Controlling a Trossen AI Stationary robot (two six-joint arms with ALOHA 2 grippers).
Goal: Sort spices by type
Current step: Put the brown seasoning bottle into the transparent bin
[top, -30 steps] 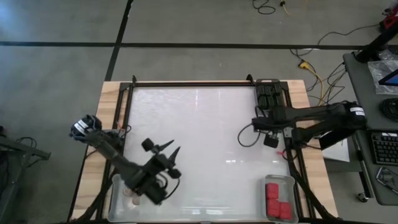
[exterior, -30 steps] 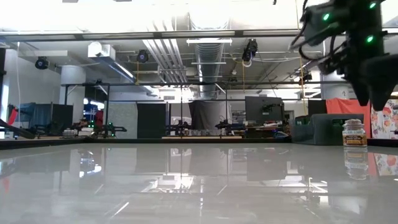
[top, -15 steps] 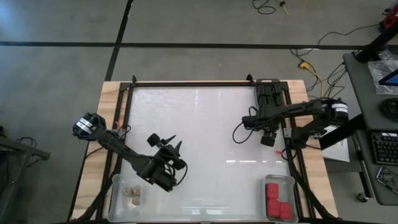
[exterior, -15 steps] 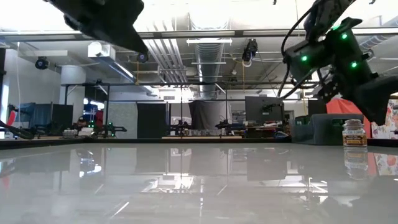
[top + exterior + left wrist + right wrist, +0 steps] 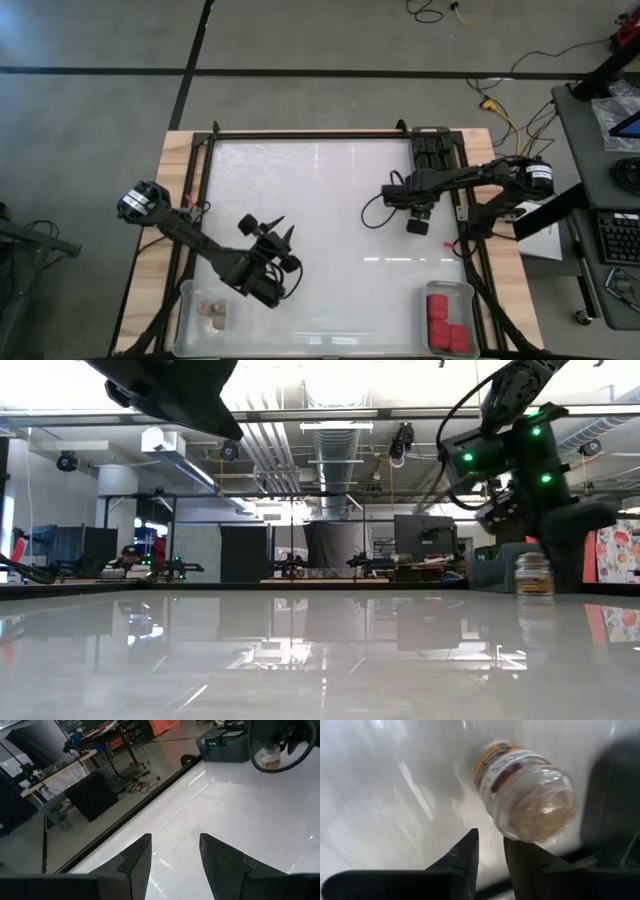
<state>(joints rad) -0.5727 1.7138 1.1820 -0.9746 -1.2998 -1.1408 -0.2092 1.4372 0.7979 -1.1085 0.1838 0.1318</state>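
Observation:
A small clear spice jar [image 5: 525, 795] with tan contents, a label and a tan lid stands upright on the white table, right of the middle [image 5: 533, 573]. My right gripper [image 5: 491, 837] points down just beside it. Its fingers are only narrowly open, with nothing between them and the jar outside them. My left gripper [image 5: 280, 228] hovers open and empty over the near left of the table [image 5: 175, 845], pointing level toward the far-off jar [image 5: 270, 757]. Three tan-lidded jars [image 5: 212, 312] sit in the near left bin, and red blocks [image 5: 440, 318] in the near right bin. My right gripper comes at the jar from above, pointing down, and the jar is not between its fingers. One fingertip [image 5: 512, 845] stands right at the jar's lid end [image 5: 522, 834]. Whether it touches the jar I cannot tell. The jar rests upright on the table.
A clear bin [image 5: 190, 300] stands at the near left corner and another [image 5: 470, 292] at the near right. A black bin [image 5: 435, 150] sits at the far right edge. A cable loop [image 5: 372, 215] hangs from the right arm. The table's middle is bare white surface.
My right gripper has moved toward the table's left edge and come down. The jar has slid toward the left too, still upright on the table. My left arm swung off the near left bin toward the middle and sank a little, then kept still.

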